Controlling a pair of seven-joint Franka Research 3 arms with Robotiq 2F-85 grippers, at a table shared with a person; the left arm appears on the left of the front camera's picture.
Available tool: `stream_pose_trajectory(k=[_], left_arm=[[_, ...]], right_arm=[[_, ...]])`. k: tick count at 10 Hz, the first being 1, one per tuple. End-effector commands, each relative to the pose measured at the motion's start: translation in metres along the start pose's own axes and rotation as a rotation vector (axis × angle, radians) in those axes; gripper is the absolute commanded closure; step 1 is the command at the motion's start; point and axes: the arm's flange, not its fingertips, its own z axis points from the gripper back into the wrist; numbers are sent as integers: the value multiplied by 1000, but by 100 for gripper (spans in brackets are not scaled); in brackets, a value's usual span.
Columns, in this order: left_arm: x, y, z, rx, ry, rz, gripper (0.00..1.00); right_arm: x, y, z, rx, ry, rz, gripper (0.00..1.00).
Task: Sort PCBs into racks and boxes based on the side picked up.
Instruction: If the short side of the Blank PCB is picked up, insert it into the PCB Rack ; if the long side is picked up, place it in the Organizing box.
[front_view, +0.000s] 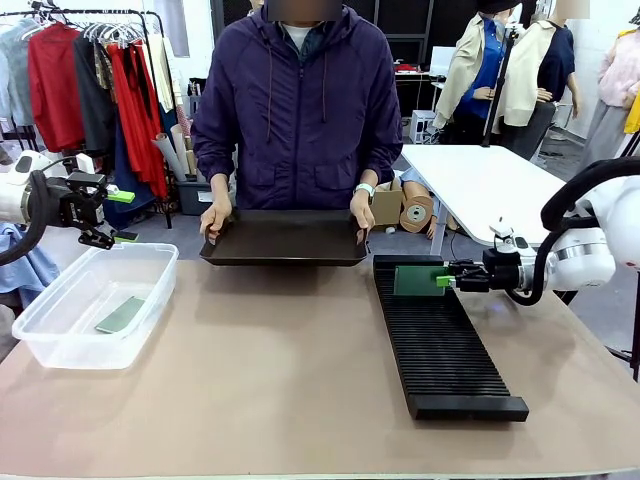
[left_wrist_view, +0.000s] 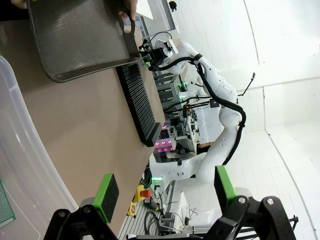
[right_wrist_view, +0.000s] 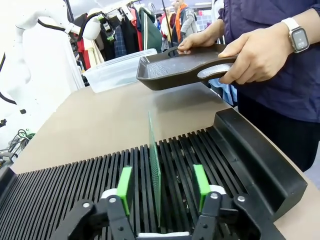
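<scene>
One PCB (right_wrist_view: 154, 170) upright on edge in a far slot of the rack (front_view: 440, 345), between the parted right jaws (right_wrist_view: 161, 186), pads clear of it. Another PCB (front_view: 121, 314) flat in the box (front_view: 60, 345); left jaws (left_wrist_view: 165, 192) wide apart, holding nothing

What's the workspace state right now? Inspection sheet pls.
Surface: brown table, mostly bare.
Job's things: one PCB upright in a slot of the rack; another PCB flat in the clear box.
Clutter: black tray held by the person's hands at the far edge.
Grippers: left gripper open, empty; right gripper open, pads apart from the racked PCB.
Cables: nothing seen on the table.
Surroundings: clothes rail, white table behind.
</scene>
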Motion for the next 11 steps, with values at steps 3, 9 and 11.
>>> stream_pose_trajectory(k=[3,9,11], left_arm=[[0,-2,1,0,1,-3,0],[0,-2,1,0,1,-3,0],[0,-2,1,0,1,-3,0]], right_arm=[[10,3,-3,-17,-15,10,0],[2,0,1,-2,-1,4,0],[2,0,1,-2,-1,4,0]])
